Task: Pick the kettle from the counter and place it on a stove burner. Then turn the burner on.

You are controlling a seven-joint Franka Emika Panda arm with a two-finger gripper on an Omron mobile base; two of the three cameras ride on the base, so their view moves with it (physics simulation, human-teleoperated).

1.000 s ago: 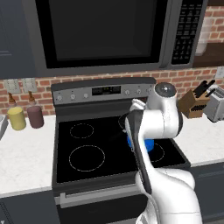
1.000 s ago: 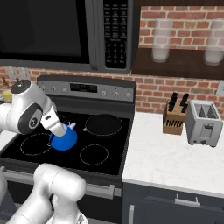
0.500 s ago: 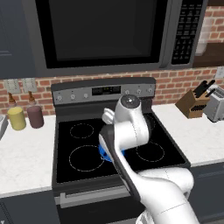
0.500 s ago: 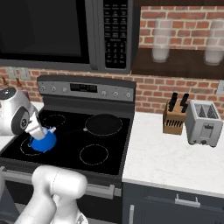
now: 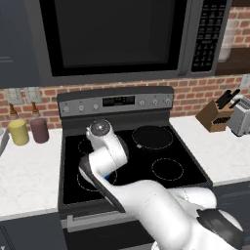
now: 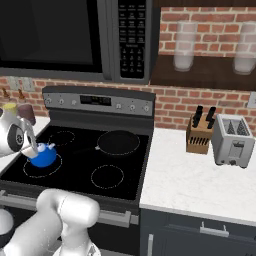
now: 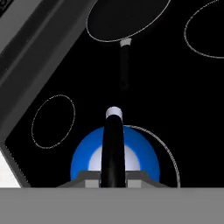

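- The arm (image 5: 146,205) has swung on across the cooktop (image 6: 80,165) toward its left front corner since a second ago, taking the kettle (image 6: 44,156) with it from mid-stove.
- It now folds low over the front edge, wrist bent down, the claw (image 7: 113,178) pointing straight at the glass.
- The stove burner (image 7: 168,153), the large ringed circle, lies directly beneath the claw.
- The kettle hangs right under the claw, over that ring; whether it touches the glass I cannot tell.
- The claw is clamped on the kettle's dark arched handle.
- A dark pan (image 6: 118,142) sits beyond the claw, on the rear burner.
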